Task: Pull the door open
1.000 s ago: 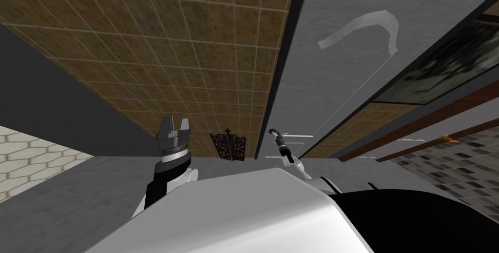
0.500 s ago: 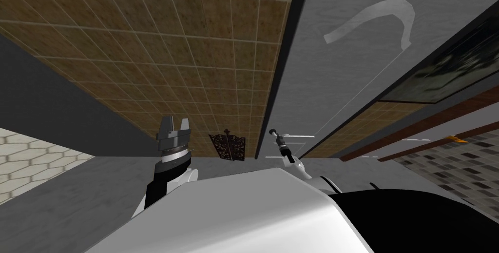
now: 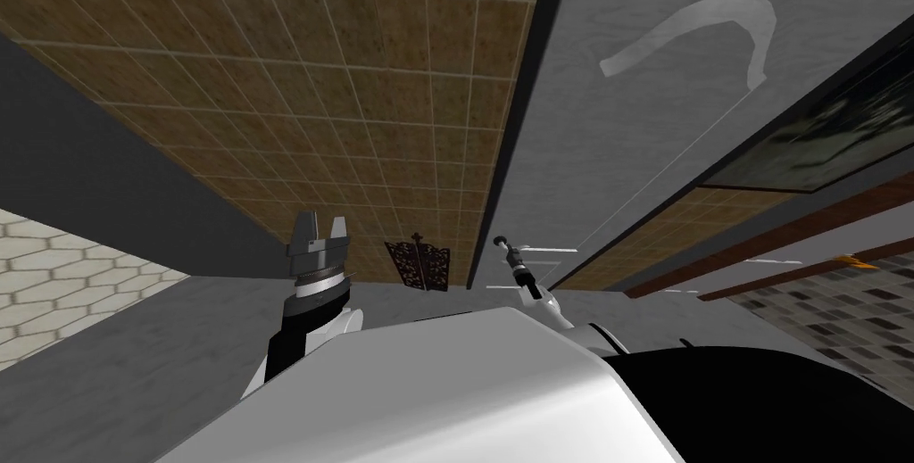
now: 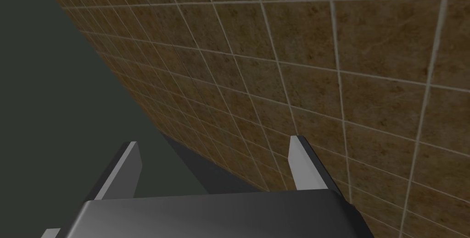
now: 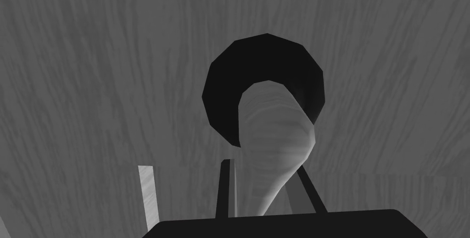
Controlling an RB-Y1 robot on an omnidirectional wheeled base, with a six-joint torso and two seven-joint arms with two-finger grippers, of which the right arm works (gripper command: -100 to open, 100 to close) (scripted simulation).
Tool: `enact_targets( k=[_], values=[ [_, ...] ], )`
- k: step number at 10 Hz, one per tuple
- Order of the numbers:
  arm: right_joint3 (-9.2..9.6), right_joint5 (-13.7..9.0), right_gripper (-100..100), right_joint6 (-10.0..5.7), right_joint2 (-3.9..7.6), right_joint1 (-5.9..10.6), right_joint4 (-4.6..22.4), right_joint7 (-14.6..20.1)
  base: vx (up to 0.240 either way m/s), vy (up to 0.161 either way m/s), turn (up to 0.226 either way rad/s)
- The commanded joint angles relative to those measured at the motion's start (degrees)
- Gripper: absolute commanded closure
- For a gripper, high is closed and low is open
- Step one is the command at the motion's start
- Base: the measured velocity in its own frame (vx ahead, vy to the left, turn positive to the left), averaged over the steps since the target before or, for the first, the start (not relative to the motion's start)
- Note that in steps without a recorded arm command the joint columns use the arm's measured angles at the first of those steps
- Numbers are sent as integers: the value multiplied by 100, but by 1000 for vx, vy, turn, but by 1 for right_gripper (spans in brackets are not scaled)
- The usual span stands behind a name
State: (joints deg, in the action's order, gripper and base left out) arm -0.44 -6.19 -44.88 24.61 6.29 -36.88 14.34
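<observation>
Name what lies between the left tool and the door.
In the head view, a small dark ornate grille at the foot of the brown tiled wall lies between the left tool and the grey door, whose handle the right tool grips.

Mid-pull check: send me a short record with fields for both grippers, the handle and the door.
right gripper: shut on the handle, one finger on each side
handle: light grey lever coming out of a dark round plate
door: grey, wood-grained, right ahead of the right gripper
left gripper: open, holding nothing, facing a brown tiled wall
how far open: cannot tell
</observation>
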Motion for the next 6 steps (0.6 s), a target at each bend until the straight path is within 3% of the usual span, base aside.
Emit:
enact_targets(
  k=[1, 6],
  values=[
    [102, 45, 100, -97, 54, -68, -6, 105, -185, -48, 90],
    [427, 180, 100, -428, 333, -298, -84, 506, -228, -88, 122]
  ],
)
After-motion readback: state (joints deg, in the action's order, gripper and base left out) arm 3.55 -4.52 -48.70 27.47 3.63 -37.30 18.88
